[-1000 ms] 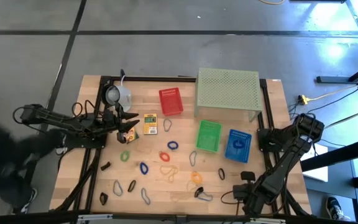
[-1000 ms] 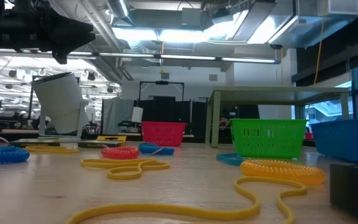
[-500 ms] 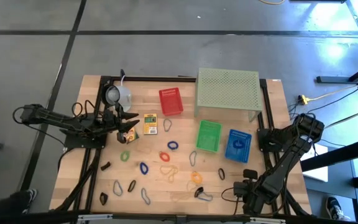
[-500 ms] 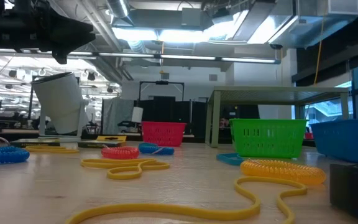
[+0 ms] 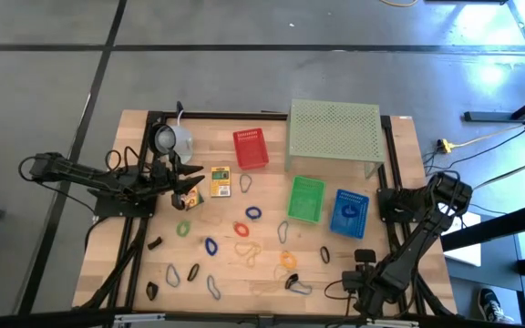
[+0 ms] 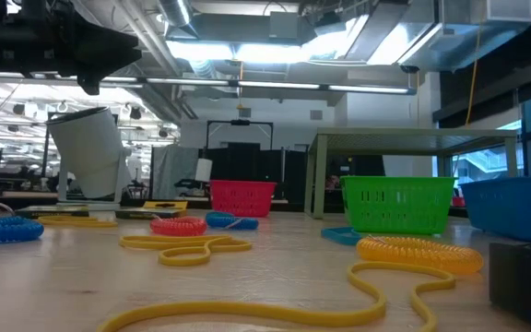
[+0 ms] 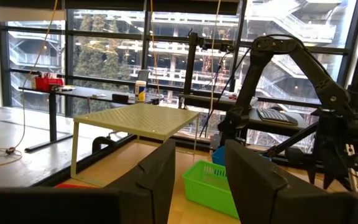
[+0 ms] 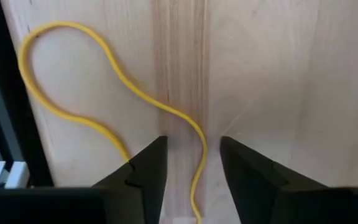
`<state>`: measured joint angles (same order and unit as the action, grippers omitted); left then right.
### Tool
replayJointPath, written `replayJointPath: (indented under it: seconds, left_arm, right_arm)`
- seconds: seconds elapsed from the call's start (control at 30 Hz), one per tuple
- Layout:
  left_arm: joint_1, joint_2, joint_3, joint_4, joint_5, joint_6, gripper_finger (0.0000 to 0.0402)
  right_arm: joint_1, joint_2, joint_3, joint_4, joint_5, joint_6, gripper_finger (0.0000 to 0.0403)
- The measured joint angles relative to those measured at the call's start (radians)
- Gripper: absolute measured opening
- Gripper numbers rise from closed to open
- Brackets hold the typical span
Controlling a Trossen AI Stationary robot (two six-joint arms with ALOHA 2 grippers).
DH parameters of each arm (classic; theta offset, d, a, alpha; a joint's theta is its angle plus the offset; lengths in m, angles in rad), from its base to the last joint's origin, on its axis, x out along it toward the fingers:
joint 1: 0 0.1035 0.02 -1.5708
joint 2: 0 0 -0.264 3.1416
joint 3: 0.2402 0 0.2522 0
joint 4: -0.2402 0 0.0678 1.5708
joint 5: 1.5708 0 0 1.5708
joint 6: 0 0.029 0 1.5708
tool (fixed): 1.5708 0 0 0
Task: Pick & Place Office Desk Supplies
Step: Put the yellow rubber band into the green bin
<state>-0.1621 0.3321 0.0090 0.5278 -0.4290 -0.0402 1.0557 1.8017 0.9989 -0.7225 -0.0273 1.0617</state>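
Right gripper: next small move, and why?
Probably lower the right gripper straight down and close. Its fingers stand open and empty above the table, with the yellow band running through the gap between them. The left gripper waits open by the mug.

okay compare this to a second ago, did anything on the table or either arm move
Hardly anything. The right arm shifted slightly at the table's near right corner: its upper joint sits a touch lower in the high view, and the right gripper now stands open over a yellow loop, holding nothing. The left gripper stayed open and empty beside the yellow box. The loops, clips and baskets lie as they did.
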Motion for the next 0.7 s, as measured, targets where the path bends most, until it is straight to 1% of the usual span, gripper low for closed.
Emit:
replayJointPath:
  seconds: [0.13,0.43,0.7]
  left_arm:
    - [0.0,0.0,0.0,0.0,0.0,0.0,0.0132]
    - [0.0,0.0,0.0,0.0,0.0,0.001,0.0132]
    - [0.0,0.0,0.0,0.0,0.0,0.0,0.0132]
  right_arm:
    - [0.001,0.001,-0.001,-0.001,0.028,0.0,0.0113]
    - [0.002,0.002,-0.002,0.023,0.046,-0.056,0.0009]
    - [0.002,-0.003,-0.005,0.032,0.055,-0.061,0.0004]
